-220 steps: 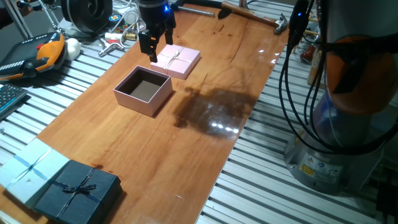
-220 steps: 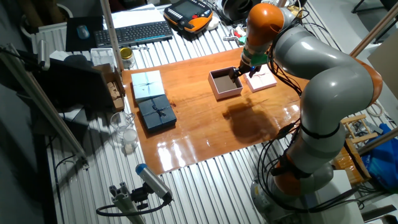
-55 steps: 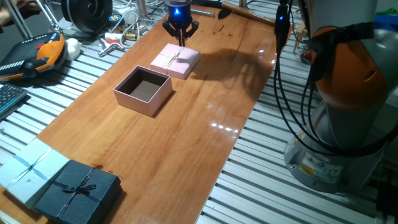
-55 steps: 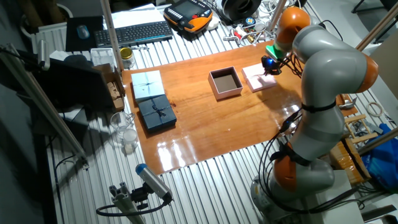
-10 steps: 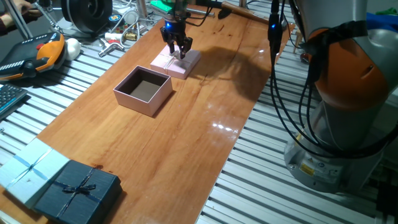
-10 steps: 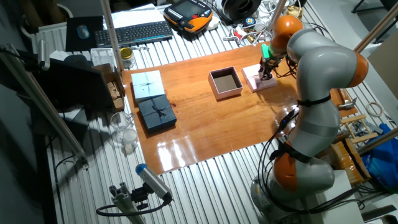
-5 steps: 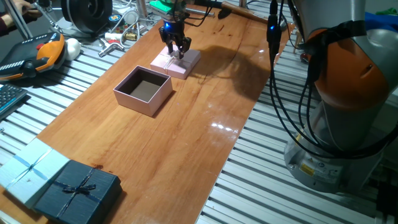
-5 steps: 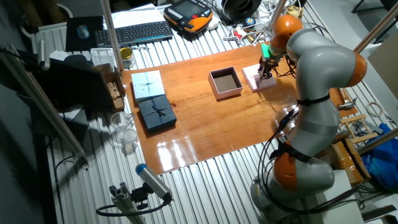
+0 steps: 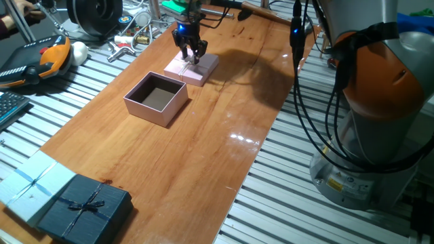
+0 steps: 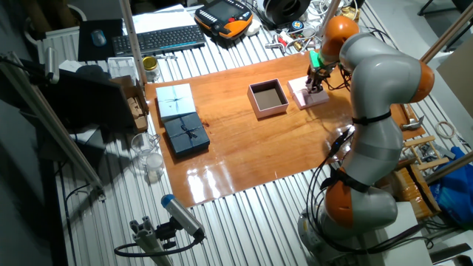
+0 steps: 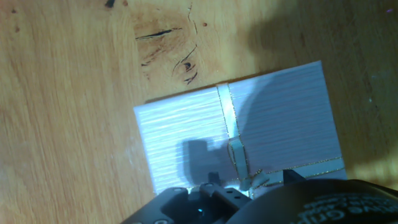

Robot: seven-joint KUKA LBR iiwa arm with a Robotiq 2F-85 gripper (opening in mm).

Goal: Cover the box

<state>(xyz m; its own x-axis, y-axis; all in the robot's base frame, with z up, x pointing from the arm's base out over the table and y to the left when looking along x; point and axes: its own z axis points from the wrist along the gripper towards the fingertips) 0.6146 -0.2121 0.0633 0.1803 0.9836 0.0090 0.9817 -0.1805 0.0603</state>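
Gripper (image 9: 189, 55) contact with the pink lid (image 9: 203, 70) is what the fixed views suggest: the jaws are lowered onto the lid's top at the far end of the wooden surface (image 9: 203, 149), seemingly about the ribbon bow at its middle. In the hand view the lid (image 11: 273, 118) fills only part of the frame, pale and ribbed, with a thin ribbon (image 11: 226, 115) crossing it and knotted close under the gripper body; the fingertips themselves show at the bottom edge, one on each side of the knot, the jaws part open, but it cannot be told whether anything is clamped. The lid is seen flat on the surface, not lifted. The box (image 9: 156, 98) sits open just near and to the left of the lid, its dark inside exposed and its mouth turned up, well placed to receive a cover from above; in the other fixed view the box (image 10: 268, 98) and the lid (image 10: 303, 94) lie side by side with a small gap between them. A grasp at the bow is judged a sensible choice, since a flat lid offers little else to be pinched from above. The task is judged to be at the grasping step, with lifting and placing not yet done. A navy box (image 9: 85, 207) and a light blue box (image 9: 30, 181) rest at the near left corner, right next to each other.
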